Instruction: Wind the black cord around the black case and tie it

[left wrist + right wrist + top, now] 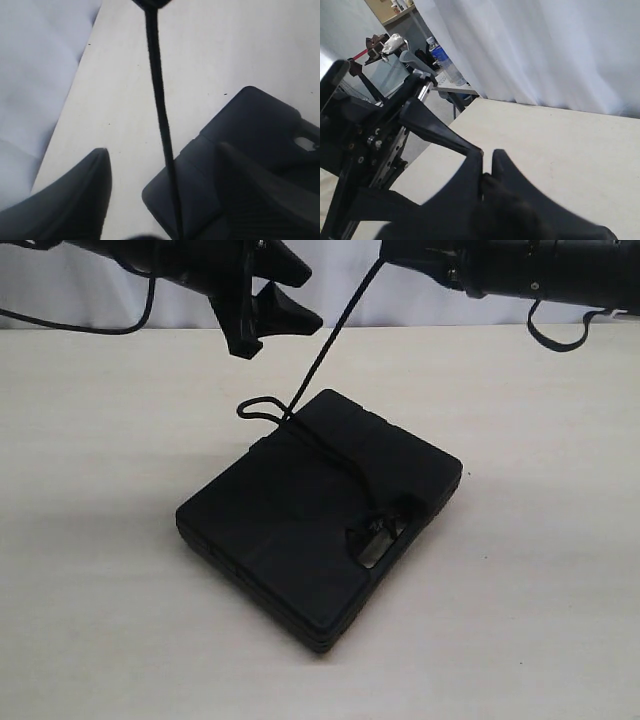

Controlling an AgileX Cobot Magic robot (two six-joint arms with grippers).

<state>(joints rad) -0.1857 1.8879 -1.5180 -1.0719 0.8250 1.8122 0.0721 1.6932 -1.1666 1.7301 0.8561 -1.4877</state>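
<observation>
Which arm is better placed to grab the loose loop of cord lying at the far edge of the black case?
Left, probably. The left gripper hangs above that loop of the black cord, jaws open and empty. The right gripper is shut on the cord's taut end, raised away from the black case.

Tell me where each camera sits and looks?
Exterior view: above the table, facing case and cord; left gripper, right arm show.
Left wrist view: on its arm, past the open left gripper toward cord, case.
Right wrist view: on its arm, past the shut right gripper toward table, curtain.
Shared: first two both show cord, case.
</observation>
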